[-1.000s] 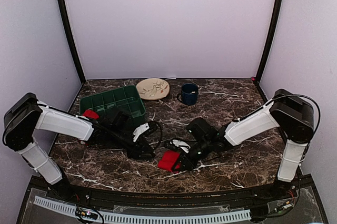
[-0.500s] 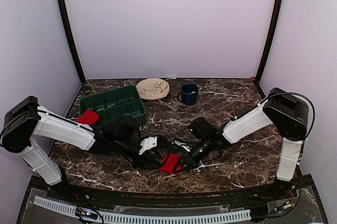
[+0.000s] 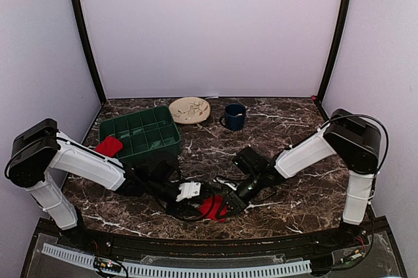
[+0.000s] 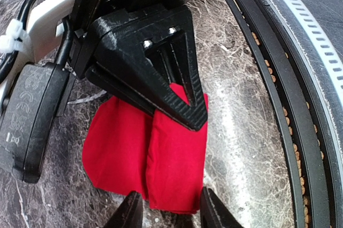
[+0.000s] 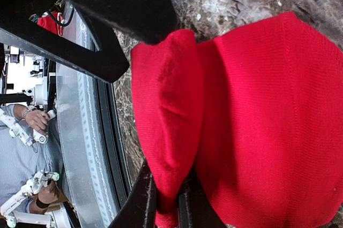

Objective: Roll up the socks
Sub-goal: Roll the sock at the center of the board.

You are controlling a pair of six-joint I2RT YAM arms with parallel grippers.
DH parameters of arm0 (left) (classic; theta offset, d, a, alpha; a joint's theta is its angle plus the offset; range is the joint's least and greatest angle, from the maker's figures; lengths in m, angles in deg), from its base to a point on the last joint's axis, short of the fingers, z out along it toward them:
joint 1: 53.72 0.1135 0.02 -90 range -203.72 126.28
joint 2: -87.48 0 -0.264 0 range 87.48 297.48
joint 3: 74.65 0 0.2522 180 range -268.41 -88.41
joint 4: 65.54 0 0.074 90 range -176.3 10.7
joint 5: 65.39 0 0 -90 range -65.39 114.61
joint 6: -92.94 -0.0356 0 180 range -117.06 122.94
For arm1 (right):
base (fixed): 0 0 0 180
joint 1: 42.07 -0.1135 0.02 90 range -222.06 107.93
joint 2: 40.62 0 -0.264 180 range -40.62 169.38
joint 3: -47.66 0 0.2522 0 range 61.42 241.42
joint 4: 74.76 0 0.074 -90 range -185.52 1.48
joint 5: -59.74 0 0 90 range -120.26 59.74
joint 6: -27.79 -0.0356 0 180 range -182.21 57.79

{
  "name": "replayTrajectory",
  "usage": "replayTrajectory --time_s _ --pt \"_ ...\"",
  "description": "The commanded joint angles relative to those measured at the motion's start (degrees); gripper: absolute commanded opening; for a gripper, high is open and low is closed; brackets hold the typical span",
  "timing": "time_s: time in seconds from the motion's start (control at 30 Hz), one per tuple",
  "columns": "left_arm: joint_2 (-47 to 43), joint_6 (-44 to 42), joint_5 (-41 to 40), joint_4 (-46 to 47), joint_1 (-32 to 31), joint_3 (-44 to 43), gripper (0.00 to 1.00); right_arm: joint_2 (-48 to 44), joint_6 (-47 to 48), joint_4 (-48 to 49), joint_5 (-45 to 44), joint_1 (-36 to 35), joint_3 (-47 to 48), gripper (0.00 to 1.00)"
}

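Right wrist view, item one: right claw (image 5: 165, 202), clenched on a raised fold of the red sock (image 5: 257, 121). Its two fingertips meet on the cloth at the fold's lower end. The fold stands as a narrow ridge along one side of the sock, and the rest of the sock lies flat on the worktop (image 4: 241, 131).

Item two: left claw (image 4: 171, 213), facing the right claw from the opposite end of the same ridge. Its fingertips are parted, one on either side of the fold's end. Whether they press the cloth cannot be told. The left wrist view shows the right claw's black fingers closed over the ridge at its far end.

Item three: the sock's place. It lies at the near middle of the dark marbled worktop, close to the black front rail (image 4: 278, 105), and both arms converge on it.

Item four: second red sock (image 3: 109, 145), well apart at the near-left corner of the green compartmented crate (image 3: 147, 131) (in it or on its rim, I cannot tell).

Item five: patterned plate (image 3: 189, 109) and dark blue mug (image 3: 234, 116). They stand side by side near the back wall, not touching.
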Motion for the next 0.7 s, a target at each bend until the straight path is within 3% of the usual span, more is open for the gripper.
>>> replayTrajectory --time_s 0.0,0.67 --pt "0.2 -1.39 0.24 0.17 -0.74 -0.86 0.38 2.12 -0.41 -2.91 -0.89 0.18 0.15 0.03" --pt "5.02 -2.82 -0.95 -0.48 -4.02 -3.94 0.39 2.53 -0.59 -2.57 0.52 0.52 0.04 0.03"
